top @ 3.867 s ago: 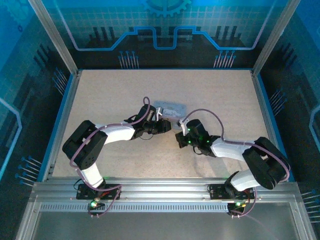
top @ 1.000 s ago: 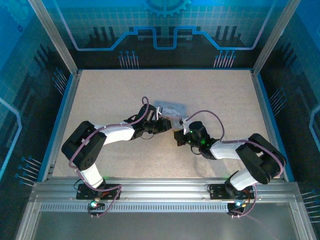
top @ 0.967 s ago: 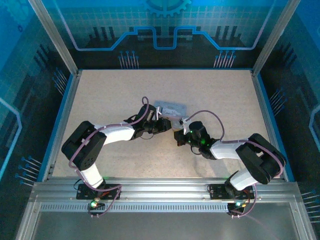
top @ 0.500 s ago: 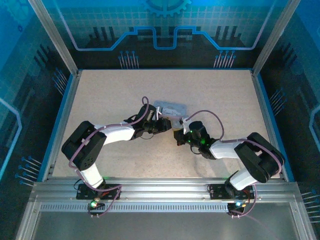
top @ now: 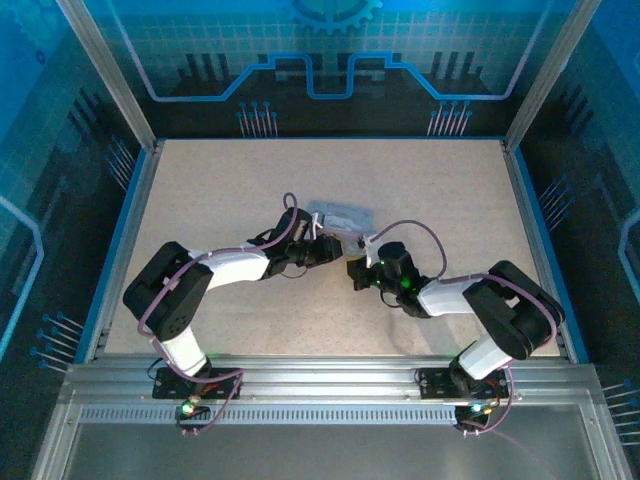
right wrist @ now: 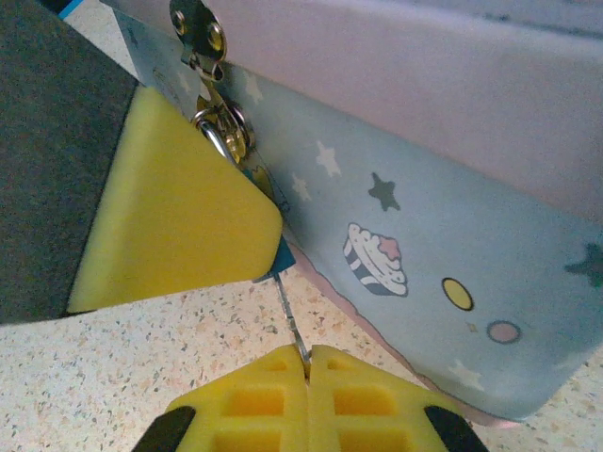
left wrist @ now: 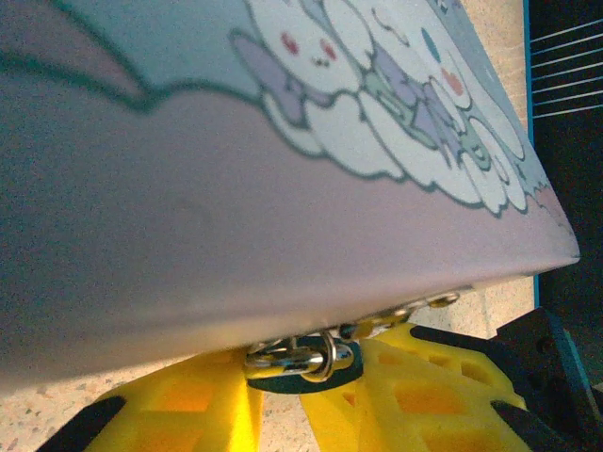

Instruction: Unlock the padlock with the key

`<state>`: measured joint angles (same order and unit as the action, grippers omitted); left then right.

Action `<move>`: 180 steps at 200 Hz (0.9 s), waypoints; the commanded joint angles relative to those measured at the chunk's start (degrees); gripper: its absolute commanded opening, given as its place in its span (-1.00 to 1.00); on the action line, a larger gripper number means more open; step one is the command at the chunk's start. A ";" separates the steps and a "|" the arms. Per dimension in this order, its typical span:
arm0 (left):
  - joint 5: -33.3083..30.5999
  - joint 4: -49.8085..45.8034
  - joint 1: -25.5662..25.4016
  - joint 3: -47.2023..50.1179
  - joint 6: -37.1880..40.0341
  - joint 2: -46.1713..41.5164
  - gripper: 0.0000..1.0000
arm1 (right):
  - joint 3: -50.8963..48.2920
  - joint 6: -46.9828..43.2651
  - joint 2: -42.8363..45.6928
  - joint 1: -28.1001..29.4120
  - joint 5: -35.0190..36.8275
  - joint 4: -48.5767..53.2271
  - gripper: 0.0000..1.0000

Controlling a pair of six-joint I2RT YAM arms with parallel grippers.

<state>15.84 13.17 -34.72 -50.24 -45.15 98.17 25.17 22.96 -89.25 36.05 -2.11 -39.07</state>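
The tiny dark blue-grey padlock [left wrist: 300, 372] hangs by its metal shackle [left wrist: 323, 355] from the hasp of a pastel cartoon tin [left wrist: 283, 169]. My left gripper [left wrist: 301, 381] is shut on it, one yellow finger on each side. In the right wrist view, my right gripper [right wrist: 308, 356] is shut on the thin silvery key [right wrist: 290, 315]. The key's tip reaches the padlock's blue corner [right wrist: 274, 254], beside the left gripper's yellow finger [right wrist: 179, 221]. From above, both grippers meet in front of the tin [top: 340, 215], left gripper [top: 338, 250] facing right gripper [top: 356, 270].
The tin's hasp plate [right wrist: 200, 26] and ring links hang just above the padlock. The tin's blue side wall [right wrist: 424, 217] stands close along the right of the key. Speckled table [top: 220, 190] stretches around, bounded by a blue rim [top: 130, 220].
The right arm's elbow has swung slightly left and forward over the last second. Both grippers stay almost in place by the tin. Earlier the right gripper stood further from the left one.
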 commanded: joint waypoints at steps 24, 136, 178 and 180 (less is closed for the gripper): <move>2.36 1.43 -0.79 -1.99 -0.36 -2.64 -0.43 | 1.81 -3.02 -1.72 -1.68 -0.52 -6.37 -1.00; 2.36 0.63 -0.94 -2.27 -0.02 -2.45 -0.43 | 3.17 -4.77 -3.03 -3.05 -2.67 -8.52 -1.00; 2.44 0.45 -0.98 -2.51 0.05 -2.37 -0.43 | 4.10 -3.85 -3.71 -3.23 -3.77 -9.66 -1.00; 2.44 0.45 -0.97 -2.50 0.05 -2.37 -0.43 | 4.14 -3.81 -3.73 -3.35 -3.93 -9.74 -1.00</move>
<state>14.76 13.10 -34.68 -50.65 -45.15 97.97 26.37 19.03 -92.27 33.93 -5.91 -43.07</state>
